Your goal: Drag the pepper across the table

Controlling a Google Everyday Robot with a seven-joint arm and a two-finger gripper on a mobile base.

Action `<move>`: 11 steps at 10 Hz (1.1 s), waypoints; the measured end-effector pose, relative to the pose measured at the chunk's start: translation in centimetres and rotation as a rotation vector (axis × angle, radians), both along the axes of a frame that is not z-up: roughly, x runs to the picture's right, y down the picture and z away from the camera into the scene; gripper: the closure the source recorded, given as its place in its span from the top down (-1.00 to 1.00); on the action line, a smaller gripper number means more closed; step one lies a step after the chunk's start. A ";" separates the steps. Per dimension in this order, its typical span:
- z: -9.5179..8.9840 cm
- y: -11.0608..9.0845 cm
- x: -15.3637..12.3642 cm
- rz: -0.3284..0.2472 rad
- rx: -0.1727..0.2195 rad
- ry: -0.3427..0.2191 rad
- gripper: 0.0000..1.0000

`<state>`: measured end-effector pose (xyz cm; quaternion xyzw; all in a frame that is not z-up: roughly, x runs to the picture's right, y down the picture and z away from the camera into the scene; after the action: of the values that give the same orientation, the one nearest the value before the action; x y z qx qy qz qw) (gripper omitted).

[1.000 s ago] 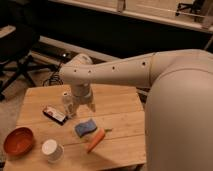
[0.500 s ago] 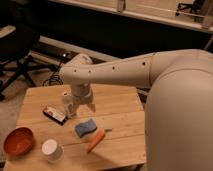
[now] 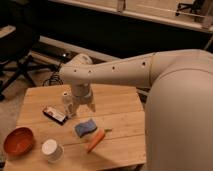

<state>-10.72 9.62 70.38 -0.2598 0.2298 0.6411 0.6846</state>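
Note:
The slim orange-red pepper (image 3: 96, 140) lies on the light wooden table (image 3: 122, 107), near its front edge, its small green stem pointing right and up. A blue sponge (image 3: 85, 128) lies just behind and left of it, almost touching. My gripper (image 3: 80, 106) hangs from the white arm over the middle of the table, behind the sponge and a short way from the pepper. It holds nothing that I can see.
A round orange-red bowl (image 3: 18, 141) sits at the front left corner. A white cup (image 3: 51, 150) stands at the front edge beside it. A dark flat packet (image 3: 54, 114) lies left of the gripper. A small clear bottle (image 3: 66, 102) stands beside the gripper. An office chair (image 3: 15, 55) stands at back left.

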 end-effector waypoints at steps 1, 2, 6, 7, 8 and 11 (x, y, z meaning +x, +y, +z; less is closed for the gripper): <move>0.0 0.0 0.0 0.000 0.000 0.000 0.30; 0.0 0.0 0.0 0.000 0.000 0.000 0.30; 0.0 0.0 0.0 0.000 0.000 0.000 0.30; 0.0 0.0 0.0 0.000 0.000 0.000 0.30; 0.0 0.0 0.0 0.000 0.000 0.000 0.30; 0.1 0.2 0.2 0.014 -0.005 0.014 0.30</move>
<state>-10.52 9.85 70.50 -0.2587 0.2344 0.6472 0.6777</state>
